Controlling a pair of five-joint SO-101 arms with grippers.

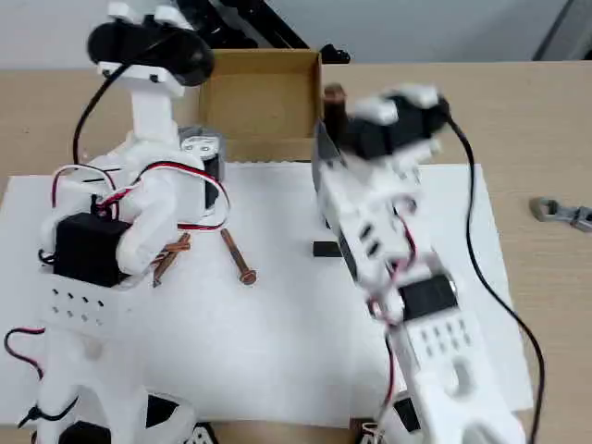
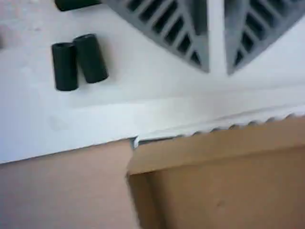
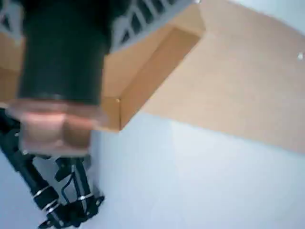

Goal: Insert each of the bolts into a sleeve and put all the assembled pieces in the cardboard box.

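We find the right gripper (image 1: 331, 118) clamped on a sleeve (image 3: 62, 47) with a bolt (image 3: 55, 128) seated in it, held at the box (image 1: 264, 102) edge: assembled, we judge, not yet deposited. The left gripper (image 2: 218, 67) hangs slightly parted, holding nothing, with two spare sleeves (image 2: 64, 64) just beside it. Several loose bolts (image 1: 239, 257) lie by the left arm, unassembled. A wrench (image 1: 560, 213) lies well apart; the drop looks unobstructed.
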